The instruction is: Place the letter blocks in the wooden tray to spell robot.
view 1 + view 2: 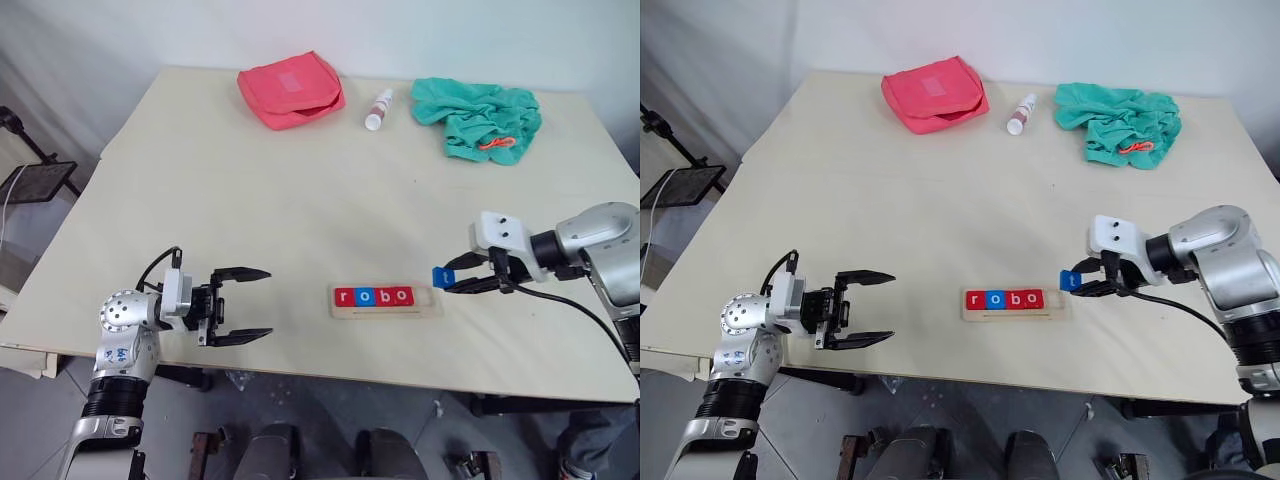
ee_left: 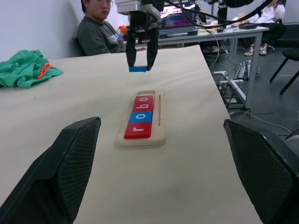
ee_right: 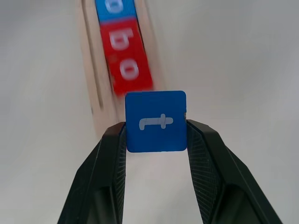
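The wooden tray (image 1: 385, 299) lies near the front edge of the table (image 1: 250, 190), and everything else is placed from it. In it sit four letter blocks (image 1: 373, 296) in a row touching one another: red r, blue o, red b, red o, filling the tray's left part and leaving its right end bare.

To the left of the tray, well apart from it, the left gripper (image 1: 240, 305) hangs over the table's front edge with its two black fingers spread wide and nothing between them.

Just beside the tray's right end, the right gripper (image 3: 156, 135) pinches the blue t block (image 3: 156, 121) by its two side edges; the block is above the table, apart from the tray.

Far beyond the tray, along the table's back edge, lie a red pouch (image 1: 291, 90), a small white bottle (image 1: 379, 109) on its side, and a crumpled green cloth (image 1: 478, 118). Past the table a seated person (image 2: 99, 28) shows in the left wrist view.
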### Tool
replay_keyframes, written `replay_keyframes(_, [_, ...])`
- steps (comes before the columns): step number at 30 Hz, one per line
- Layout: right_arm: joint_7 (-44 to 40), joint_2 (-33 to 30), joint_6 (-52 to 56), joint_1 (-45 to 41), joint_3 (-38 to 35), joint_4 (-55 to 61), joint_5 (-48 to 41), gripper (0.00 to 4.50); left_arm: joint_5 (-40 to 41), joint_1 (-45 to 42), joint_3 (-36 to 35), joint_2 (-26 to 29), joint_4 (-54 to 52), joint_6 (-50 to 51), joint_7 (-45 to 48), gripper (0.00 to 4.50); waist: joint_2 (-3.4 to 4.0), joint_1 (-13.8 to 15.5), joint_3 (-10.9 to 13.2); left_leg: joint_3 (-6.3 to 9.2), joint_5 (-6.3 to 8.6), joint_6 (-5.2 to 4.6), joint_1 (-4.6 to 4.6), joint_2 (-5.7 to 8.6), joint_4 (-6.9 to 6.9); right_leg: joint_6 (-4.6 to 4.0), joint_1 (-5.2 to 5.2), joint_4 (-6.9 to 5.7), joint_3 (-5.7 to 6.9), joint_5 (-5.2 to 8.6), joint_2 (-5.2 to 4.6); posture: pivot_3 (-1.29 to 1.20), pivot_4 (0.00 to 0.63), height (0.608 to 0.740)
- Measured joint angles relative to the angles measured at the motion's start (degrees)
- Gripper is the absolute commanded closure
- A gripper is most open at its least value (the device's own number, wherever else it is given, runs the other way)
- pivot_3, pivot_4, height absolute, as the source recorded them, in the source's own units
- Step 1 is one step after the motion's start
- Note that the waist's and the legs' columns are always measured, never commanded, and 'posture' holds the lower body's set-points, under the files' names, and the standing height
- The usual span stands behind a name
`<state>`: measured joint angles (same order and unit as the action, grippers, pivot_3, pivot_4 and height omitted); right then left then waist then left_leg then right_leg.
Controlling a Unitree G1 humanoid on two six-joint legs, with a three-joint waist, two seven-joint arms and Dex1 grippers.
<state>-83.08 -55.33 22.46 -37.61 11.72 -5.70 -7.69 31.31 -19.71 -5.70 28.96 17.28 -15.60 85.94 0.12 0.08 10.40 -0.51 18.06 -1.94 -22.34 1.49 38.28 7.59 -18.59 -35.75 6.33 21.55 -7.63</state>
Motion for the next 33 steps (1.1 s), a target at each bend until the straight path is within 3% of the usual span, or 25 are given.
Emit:
replay_keyframes(6, [0.8, 1.7, -1.3, 0.0, 3.5, -0.4, 2.6, 3.04, 0.0, 0.0, 0.2, -1.0, 0.5, -0.2, 0.0, 0.00, 0.00, -0.2, 0.0, -0.02, 0.00, 0.00, 0.00, -0.01, -0.02, 0.00, -0.03, -0.02, 0.10, 0.00, 0.03, 0.00, 0.150, 0.740])
replay_keyframes(24, [0.1, 3.8, -4.1, -1.6, 5.2, -3.4, 5.0, 3.04, 0.0, 1.4, 0.1, -1.0, -0.8, -0.7, 0.0, 0.00, 0.00, -0.2, 0.0, -0.02, 0.00, 0.00, 0.01, -0.02, -0.02, 0.00, -0.03, -0.05, 0.15, 0.00, 0.03, 0.00, 0.150, 0.740])
replay_keyframes(33, [-0.6, 3.8, -6.1, -1.6, 6.0, -3.9, 6.2, 0.10, 0.0, 1.7, 0.1, -1.0, -0.8, -0.8, -0.1, 0.00, 0.00, -0.2, 0.0, -0.03, 0.00, 0.00, 0.01, -0.02, -0.02, 0.00, -0.03, -0.04, 0.16, 0.00, 0.03, 0.00, 0.150, 0.740])
